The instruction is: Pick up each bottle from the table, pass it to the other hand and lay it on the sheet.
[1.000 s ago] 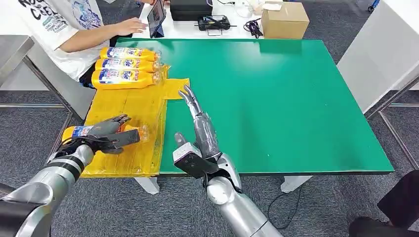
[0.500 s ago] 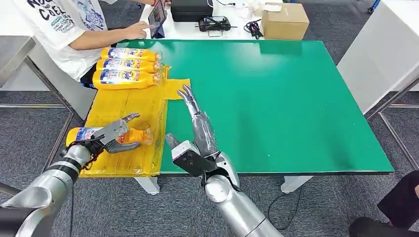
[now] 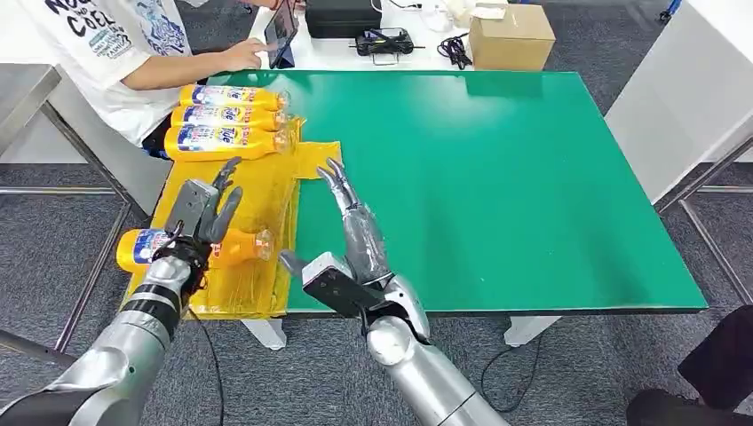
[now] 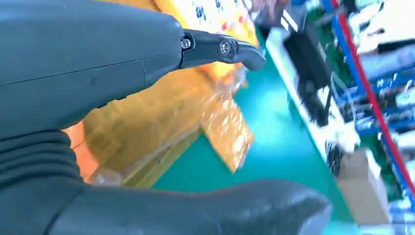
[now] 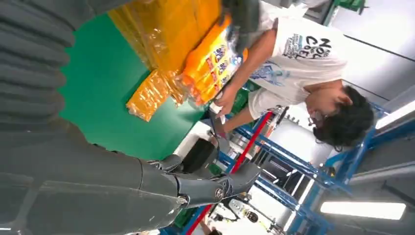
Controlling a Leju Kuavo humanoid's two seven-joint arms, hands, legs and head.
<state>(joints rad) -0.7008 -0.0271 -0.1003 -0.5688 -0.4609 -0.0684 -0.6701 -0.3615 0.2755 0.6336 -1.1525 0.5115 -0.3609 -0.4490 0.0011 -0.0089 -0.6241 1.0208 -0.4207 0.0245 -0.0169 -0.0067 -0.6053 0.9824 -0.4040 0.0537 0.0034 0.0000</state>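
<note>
Hovering open over the bottle [image 3: 191, 248], left robot hand [image 3: 206, 209] (head view).

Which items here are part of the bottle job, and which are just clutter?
Job: three bottles at the sheet's far end, nearest bottle, yellow sheet, left hand, right hand.
Clutter: cardboard box, tablet, black case.

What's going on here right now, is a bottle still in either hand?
No. The left hand is open and raised above the yellow sheet, with the bottle it was holding lying below it at the sheet's near end. Three more bottles lie side by side at the far end. The right hand is open over the green table, beside the sheet's edge. A person sits at the far left corner, using a tablet.
</note>
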